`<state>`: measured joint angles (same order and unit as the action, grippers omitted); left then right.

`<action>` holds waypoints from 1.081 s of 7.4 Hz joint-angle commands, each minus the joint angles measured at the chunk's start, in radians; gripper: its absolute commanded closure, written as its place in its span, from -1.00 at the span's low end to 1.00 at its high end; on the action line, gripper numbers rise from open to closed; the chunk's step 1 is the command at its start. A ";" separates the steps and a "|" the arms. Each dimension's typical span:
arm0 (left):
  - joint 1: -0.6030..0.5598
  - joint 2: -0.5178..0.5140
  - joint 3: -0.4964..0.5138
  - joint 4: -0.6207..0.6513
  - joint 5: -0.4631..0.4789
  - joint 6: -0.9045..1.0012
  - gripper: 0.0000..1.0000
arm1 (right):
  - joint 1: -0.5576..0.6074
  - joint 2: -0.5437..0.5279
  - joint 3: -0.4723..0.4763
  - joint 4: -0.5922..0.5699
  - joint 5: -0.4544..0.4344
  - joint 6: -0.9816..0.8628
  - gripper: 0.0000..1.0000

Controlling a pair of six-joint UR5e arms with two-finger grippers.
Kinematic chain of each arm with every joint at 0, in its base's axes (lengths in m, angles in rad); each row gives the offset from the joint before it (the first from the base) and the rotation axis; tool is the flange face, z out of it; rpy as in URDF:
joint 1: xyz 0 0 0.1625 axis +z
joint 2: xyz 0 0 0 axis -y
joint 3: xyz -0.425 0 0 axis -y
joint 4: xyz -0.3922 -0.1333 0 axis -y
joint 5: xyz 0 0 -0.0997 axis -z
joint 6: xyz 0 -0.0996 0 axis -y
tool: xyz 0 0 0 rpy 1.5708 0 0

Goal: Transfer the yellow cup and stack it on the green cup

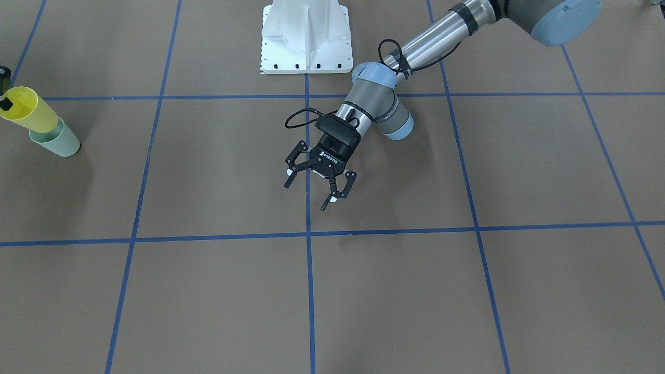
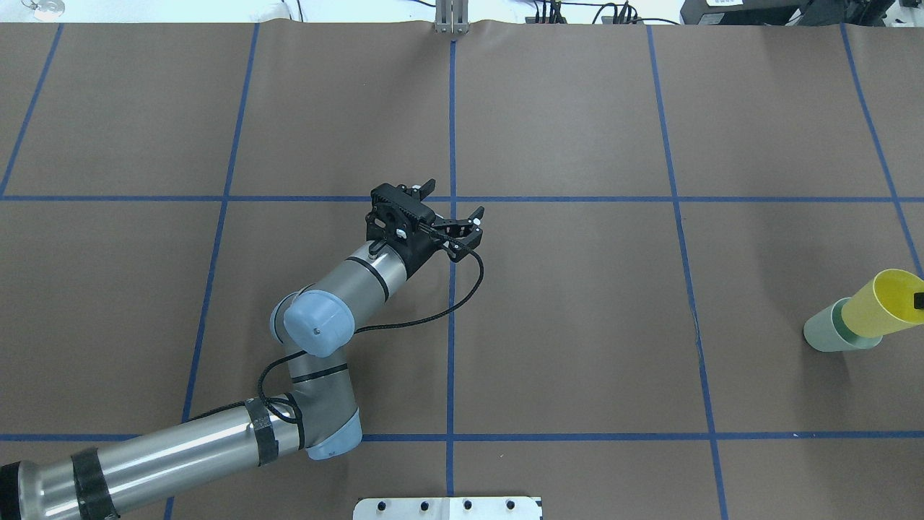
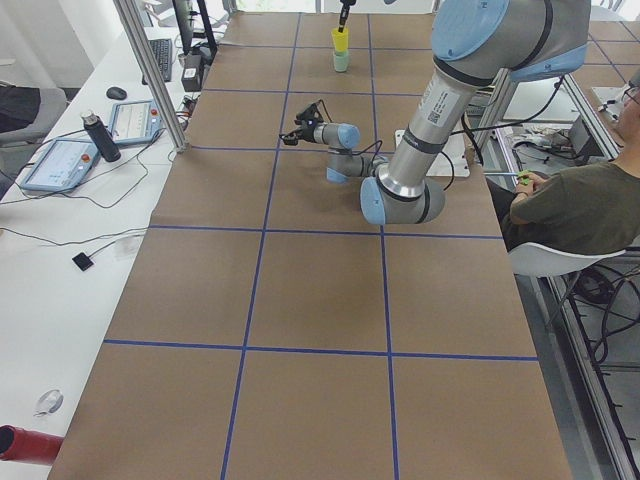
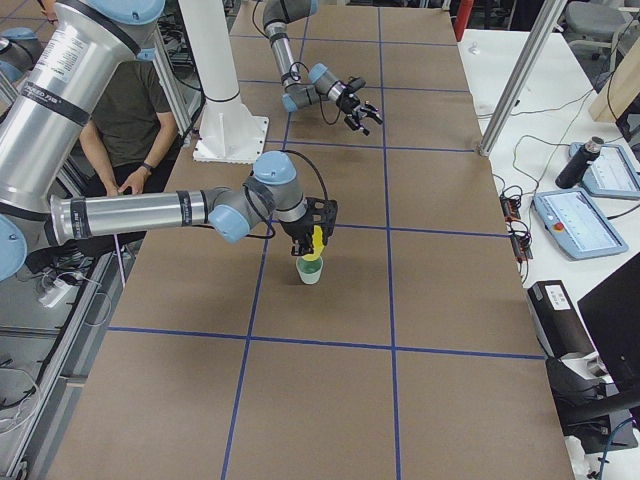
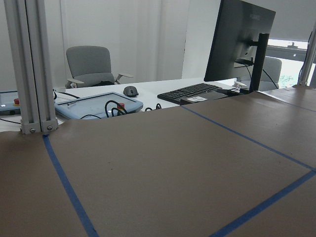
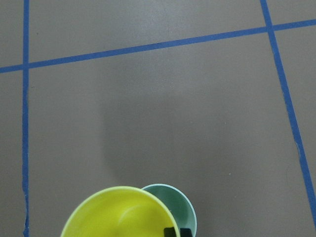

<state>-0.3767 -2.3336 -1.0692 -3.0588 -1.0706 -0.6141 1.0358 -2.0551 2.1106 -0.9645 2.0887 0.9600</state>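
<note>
The yellow cup (image 1: 27, 109) is tilted, and its base sits in the mouth of the green cup (image 1: 58, 139), which stands on the table at its far right end. Both also show in the overhead view, yellow cup (image 2: 884, 303) and green cup (image 2: 830, 328), and in the right wrist view, yellow cup (image 6: 116, 215) and green cup (image 6: 178, 203). My right gripper (image 2: 919, 300) is shut on the yellow cup's rim, with one finger inside it. My left gripper (image 1: 306, 195) is open and empty above the table's middle.
The robot's white base plate (image 1: 305, 36) is at the table's near edge. Blue tape lines (image 1: 308, 234) divide the brown table. A monitor (image 5: 244, 39), a keyboard and tablets stand on the desk beyond the far edge. A seated person (image 3: 575, 205) is beside the base.
</note>
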 commanded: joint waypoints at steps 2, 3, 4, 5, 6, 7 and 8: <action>-0.001 0.000 0.000 0.000 0.000 -0.003 -0.98 | -0.005 0.003 -0.026 0.004 0.011 0.005 1.00; -0.001 0.000 0.000 0.000 0.000 -0.003 -0.99 | -0.006 0.004 -0.032 0.004 0.011 0.005 1.00; -0.001 0.000 0.000 0.000 0.000 -0.003 -0.99 | -0.008 0.018 -0.041 0.004 0.011 0.006 1.00; -0.002 0.000 0.000 0.000 0.000 -0.003 -0.99 | -0.008 0.024 -0.050 0.004 0.011 0.005 1.00; -0.001 0.000 0.000 0.000 0.000 -0.003 -0.99 | -0.008 0.024 -0.052 0.004 0.011 0.005 1.00; -0.002 0.000 0.000 0.000 0.000 -0.003 -0.99 | -0.010 0.024 -0.055 0.004 0.013 0.005 1.00; -0.002 0.000 0.000 0.000 0.000 -0.004 -0.99 | -0.010 0.024 -0.057 0.004 0.013 0.005 1.00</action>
<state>-0.3783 -2.3331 -1.0692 -3.0588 -1.0707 -0.6170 1.0268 -2.0316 2.0569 -0.9603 2.1010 0.9649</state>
